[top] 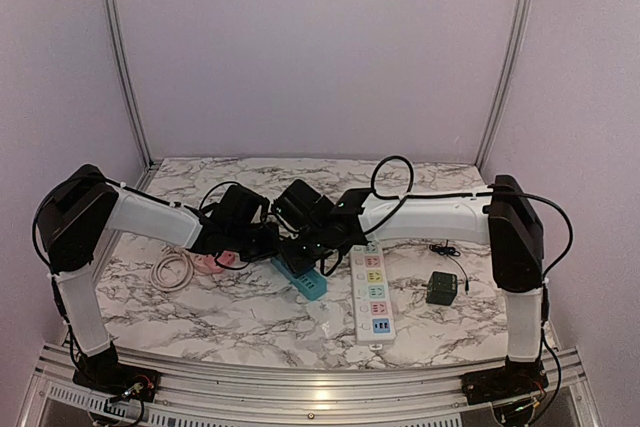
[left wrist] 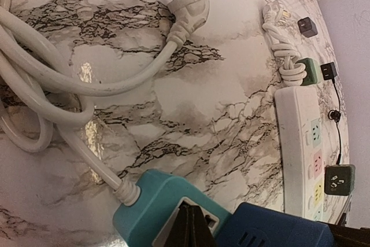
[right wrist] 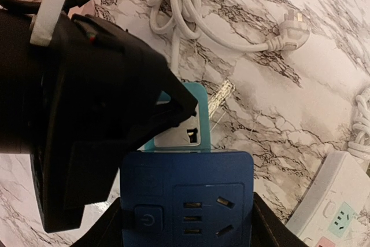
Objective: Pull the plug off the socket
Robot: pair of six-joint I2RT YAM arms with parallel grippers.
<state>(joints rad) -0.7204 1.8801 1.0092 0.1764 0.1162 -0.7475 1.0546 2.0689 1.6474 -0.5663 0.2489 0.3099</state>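
A teal socket block [left wrist: 147,203] [top: 308,284] lies on the marble table, with a white cord leaving its end. My left gripper [left wrist: 194,217] is shut, its tips pressed down onto the block's grey face [right wrist: 193,125]. A dark blue plug [right wrist: 188,192] [left wrist: 277,231], an adapter with a power button, sits over the block's middle. My right gripper [right wrist: 188,221] is shut on the plug, one finger against each side. Whether its prongs are in the socket is hidden. In the top view both grippers [top: 290,242] meet mid-table and cover the plug.
A white power strip [top: 372,292] [left wrist: 300,143] lies right of the teal block. A dark green adapter [top: 441,288] sits beyond it. Coiled white cable [top: 175,269] [left wrist: 52,85] with a loose plug [left wrist: 188,4] lies to the left, beside a pink item [top: 215,262].
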